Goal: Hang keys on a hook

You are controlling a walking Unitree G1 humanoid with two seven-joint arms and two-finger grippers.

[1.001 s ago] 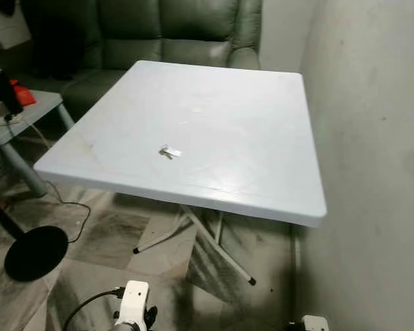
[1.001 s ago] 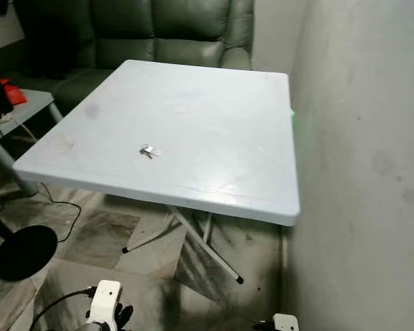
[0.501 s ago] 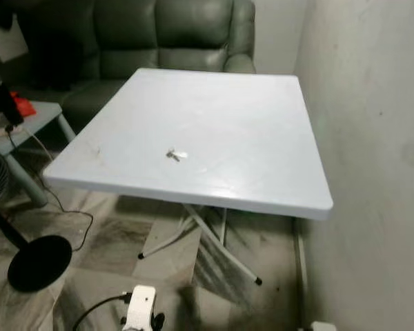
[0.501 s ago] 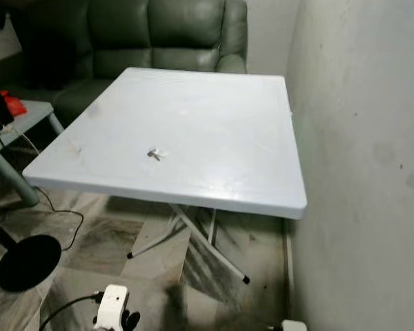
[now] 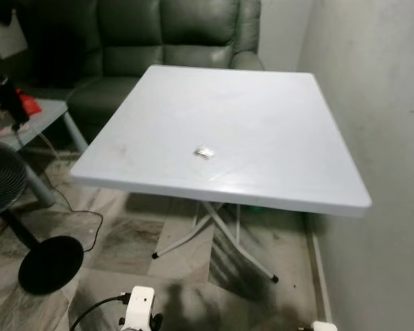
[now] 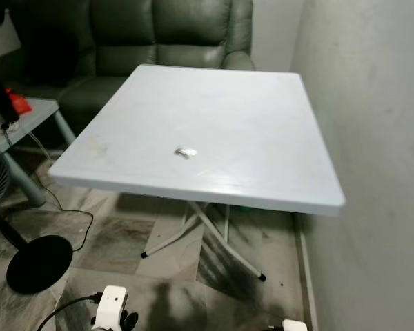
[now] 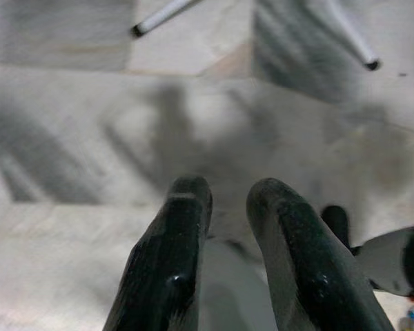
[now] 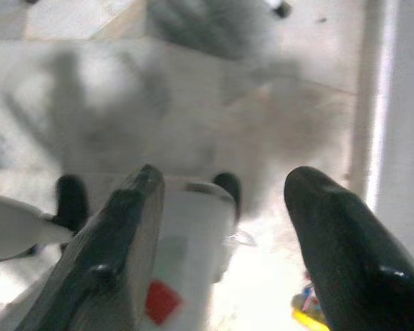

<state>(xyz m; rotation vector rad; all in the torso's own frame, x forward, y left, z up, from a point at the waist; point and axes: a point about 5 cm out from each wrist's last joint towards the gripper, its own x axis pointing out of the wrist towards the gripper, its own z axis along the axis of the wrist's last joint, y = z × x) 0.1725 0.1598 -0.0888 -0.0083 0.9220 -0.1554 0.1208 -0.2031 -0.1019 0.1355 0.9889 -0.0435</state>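
Nothing on the bench [image 5: 276, 103] moved (only the camera); keys [image 5: 205, 152] lie flat, waiting. Left gripper [image 7: 224, 207] nearly closed, right gripper [image 8: 224, 207] wide, both empty.

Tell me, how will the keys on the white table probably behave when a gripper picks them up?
The keys look small, flat and metallic, so probably light and stiff. Lying low on the smooth white table, they may slide when pushed and be hard to pinch.
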